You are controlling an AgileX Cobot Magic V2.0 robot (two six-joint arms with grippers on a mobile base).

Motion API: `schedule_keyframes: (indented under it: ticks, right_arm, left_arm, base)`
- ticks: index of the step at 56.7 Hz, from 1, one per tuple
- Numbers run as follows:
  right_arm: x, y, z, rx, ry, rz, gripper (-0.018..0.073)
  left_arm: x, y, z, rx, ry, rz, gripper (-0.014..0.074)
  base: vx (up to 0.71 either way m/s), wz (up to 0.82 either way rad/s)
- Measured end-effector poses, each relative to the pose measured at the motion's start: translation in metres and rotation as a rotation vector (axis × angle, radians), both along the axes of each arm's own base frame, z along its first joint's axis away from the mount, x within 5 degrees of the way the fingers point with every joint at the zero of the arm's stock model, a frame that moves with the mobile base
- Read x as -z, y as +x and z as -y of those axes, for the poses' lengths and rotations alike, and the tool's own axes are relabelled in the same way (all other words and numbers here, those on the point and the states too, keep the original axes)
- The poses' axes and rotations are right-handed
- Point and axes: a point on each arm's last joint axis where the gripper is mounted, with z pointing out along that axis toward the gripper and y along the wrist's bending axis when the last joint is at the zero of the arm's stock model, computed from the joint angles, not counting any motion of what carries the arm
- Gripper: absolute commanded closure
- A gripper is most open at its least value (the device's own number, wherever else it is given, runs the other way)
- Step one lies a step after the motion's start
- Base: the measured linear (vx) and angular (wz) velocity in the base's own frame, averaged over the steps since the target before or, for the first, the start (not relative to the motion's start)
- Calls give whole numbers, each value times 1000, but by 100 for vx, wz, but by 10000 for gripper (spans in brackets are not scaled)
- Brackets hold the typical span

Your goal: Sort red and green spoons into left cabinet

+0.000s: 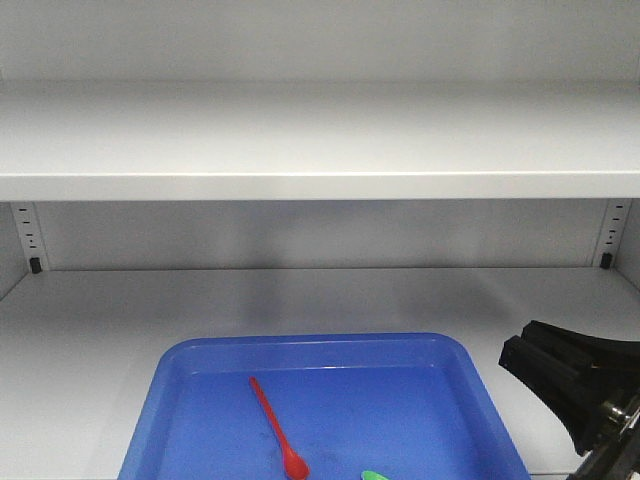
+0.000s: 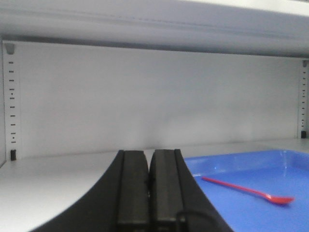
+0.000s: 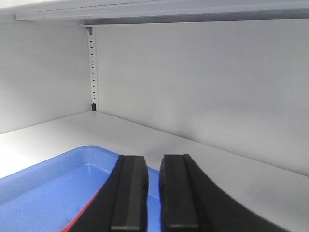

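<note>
red spoon (image 1: 278,428) lies diagonally in blue tray (image 1: 180,365) on grey cabinet shelf (image 1: 90,340); green spoon (image 1: 374,476) barely shows at tray's near edge | left gripper (image 2: 149,180) jaws pressed together, empty | right gripper (image 3: 153,181) jaws slightly parted, empty, beside tray

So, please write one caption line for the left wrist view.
Closed left gripper beside a blue tray holding a red spoon.
</note>
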Motion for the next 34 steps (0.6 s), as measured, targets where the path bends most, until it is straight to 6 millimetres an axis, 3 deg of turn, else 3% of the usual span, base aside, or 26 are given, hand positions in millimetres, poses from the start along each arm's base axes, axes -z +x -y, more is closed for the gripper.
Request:
schedule_keyframes:
  ticks: [34]
  right_arm:
    - [0,0,0,3,0,-1,372]
  left_arm:
    - [5,-4,-2,-22,-3,11,601]
  base:
    - [0,0]
